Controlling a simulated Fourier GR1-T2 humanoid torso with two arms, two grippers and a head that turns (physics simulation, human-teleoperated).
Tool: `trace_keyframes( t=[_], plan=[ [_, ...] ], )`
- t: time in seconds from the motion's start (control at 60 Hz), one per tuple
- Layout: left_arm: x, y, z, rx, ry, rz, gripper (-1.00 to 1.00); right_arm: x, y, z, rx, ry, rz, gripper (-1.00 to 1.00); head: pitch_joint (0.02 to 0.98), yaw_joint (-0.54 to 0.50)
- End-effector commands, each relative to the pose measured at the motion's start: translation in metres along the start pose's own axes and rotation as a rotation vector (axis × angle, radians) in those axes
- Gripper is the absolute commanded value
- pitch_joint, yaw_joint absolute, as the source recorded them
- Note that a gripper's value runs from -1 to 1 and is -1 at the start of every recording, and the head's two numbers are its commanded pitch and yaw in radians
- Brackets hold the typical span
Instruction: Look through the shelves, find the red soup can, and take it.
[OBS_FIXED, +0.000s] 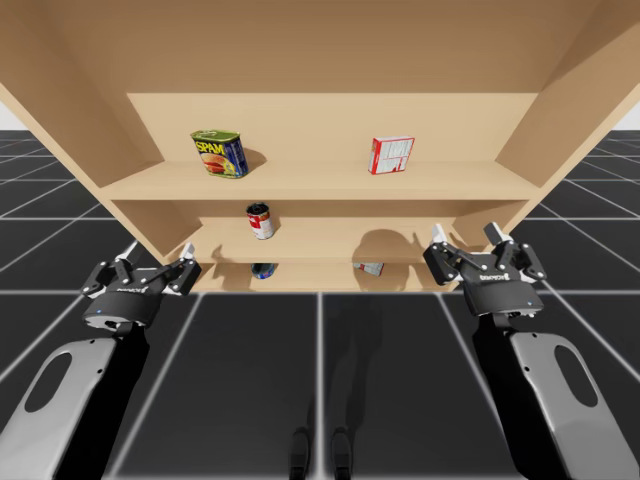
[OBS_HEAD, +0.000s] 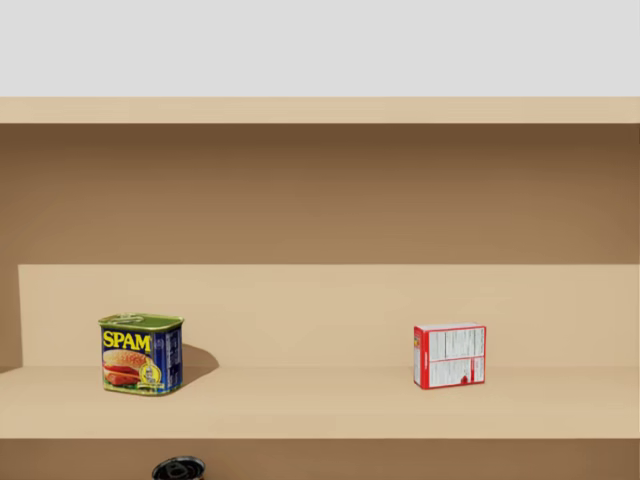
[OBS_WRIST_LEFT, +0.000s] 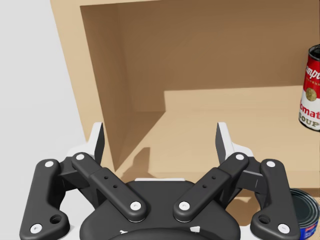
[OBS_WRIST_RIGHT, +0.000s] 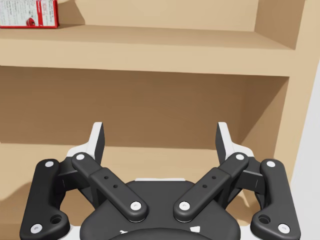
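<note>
1. Closest to the lens in the left wrist view is my left gripper (OBS_WRIST_LEFT: 160, 137). Its two fingers are spread wide and hold nothing.
2. The red soup can (OBS_WRIST_LEFT: 312, 87) is ahead of that gripper and off to its right-finger side, well apart from the fingertips.
3. The can stands upright, its long axis vertical, on the middle shelf (OBS_FIXED: 320, 245) of a wooden shelf unit. In the high view it sits left of the shelf's centre.
4. In the high view the can lies between my two grippers and nearer my left gripper than my right gripper (OBS_FIXED: 466, 238). I judge the left arm the better one for the reach: forward and inward to the right, fingers closing on the can's round sides.
5. My right gripper is also spread and holds nothing. It faces the right end of the shelves.
6. Directly below the soup can, on the bottom shelf, stands a blue can (OBS_FIXED: 264, 269). A small red and white box (OBS_FIXED: 370, 267) lies further right on that shelf.
7. On the top shelf, a blue and yellow rectangular tin (OBS_HEAD: 141, 354) sits to the left. A red and white box (OBS_HEAD: 450, 355) sits to the right, well apart from it.
</note>
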Motion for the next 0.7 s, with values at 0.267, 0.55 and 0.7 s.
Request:
trace_keyframes(
  t=[0.267, 0.55, 0.7],
  plan=[
    [-0.0005, 0.0004, -0.0005, 0.000, 0.005, -0.003, -1.00, 0.0030, -0.0035, 0.0002, 0.005, 0.051, -0.061, -1.00, 0.196, 0.00],
    [-0.0017, 0.0003, -0.0018, -0.002, 0.009, -0.009, -1.00, 0.0009, -0.0040, -0.0012, 0.017, 0.063, -0.044, -1.00, 0.437, 0.18],
    [-0.0008, -0.0012, -0.0010, -0.013, 0.009, -0.003, -1.00, -0.0003, -0.0036, -0.0011, 0.019, 0.068, -0.038, -1.00, 0.511, 0.26]
  ],
)
